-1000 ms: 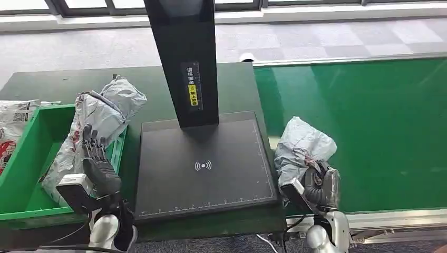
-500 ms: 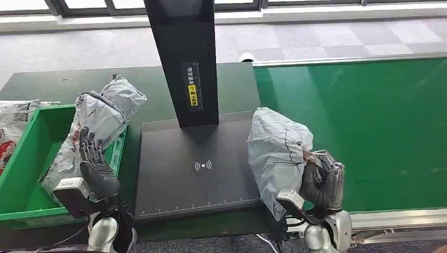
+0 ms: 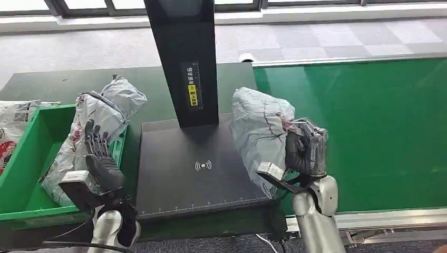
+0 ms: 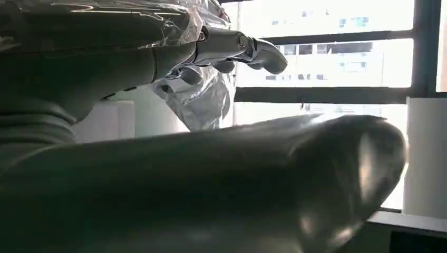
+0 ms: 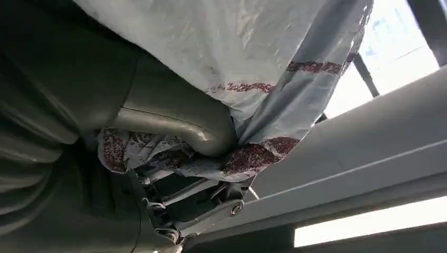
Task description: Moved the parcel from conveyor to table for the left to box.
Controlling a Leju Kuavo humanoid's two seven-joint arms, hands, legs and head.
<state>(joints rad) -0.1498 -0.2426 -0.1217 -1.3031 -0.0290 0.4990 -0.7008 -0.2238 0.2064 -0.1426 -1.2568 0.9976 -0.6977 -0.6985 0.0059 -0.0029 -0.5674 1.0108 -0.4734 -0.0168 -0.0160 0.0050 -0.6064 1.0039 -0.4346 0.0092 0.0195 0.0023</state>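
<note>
Right robot hand (image 3: 305,153) clamps grey parcel (image 3: 261,134), held above black pad's (image 3: 200,168) right edge. Left robot hand (image 3: 100,158) empty, fingers spread, beside green bin (image 3: 31,153).

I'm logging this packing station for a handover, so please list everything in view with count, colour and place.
Held parcel: one, grey, above the scan pad's right edge, in the right hand.
Second parcel: one, grey, leaning on the bin's right wall.
Printed bag: one, white with red, far left behind the bin.
Bin: one, green, left on the table.
Scan pad: one, black, centre.
Post: one, black, rising from the pad's rear.
Conveyor: one, green, right.
Table: one, dark green.
Left hand: fingers spread, by the second parcel.
Right hand: grips the held parcel.
</note>
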